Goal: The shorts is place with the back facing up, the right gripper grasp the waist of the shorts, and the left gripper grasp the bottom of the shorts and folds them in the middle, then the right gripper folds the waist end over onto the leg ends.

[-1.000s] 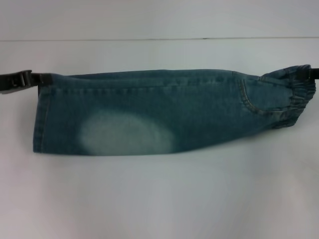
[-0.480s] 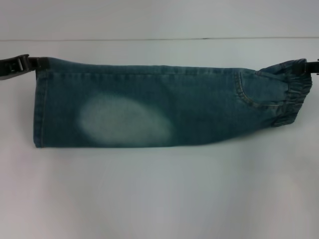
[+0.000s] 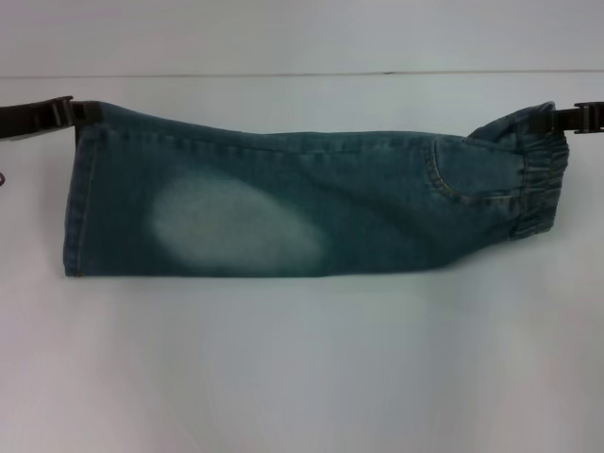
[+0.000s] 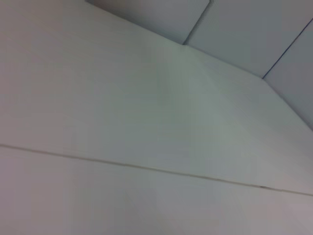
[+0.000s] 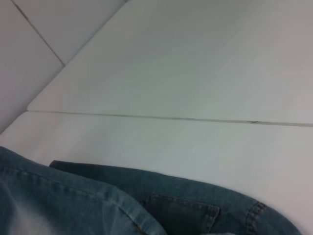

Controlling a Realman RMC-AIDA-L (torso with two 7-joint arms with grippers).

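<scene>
The blue denim shorts (image 3: 283, 212) lie folded lengthwise on the white table (image 3: 302, 377), with a pale faded patch on the leg and the elastic waist (image 3: 538, 184) at the right. At the far left corner of the leg end, my left gripper (image 3: 68, 111) is shut on the hem. My right gripper (image 3: 559, 117) is shut on the far corner of the waist, which is lifted a little. The right wrist view shows the denim (image 5: 122, 200) with a pocket seam. No cloth or fingers show in the left wrist view.
A thin seam (image 3: 302, 73) crosses the table behind the shorts and also shows as a seam (image 4: 146, 168) in the left wrist view. Bare white tabletop lies in front of the shorts.
Both grippers have drawn the far edge of the shorts farther back. The waist end has shifted slightly left.
</scene>
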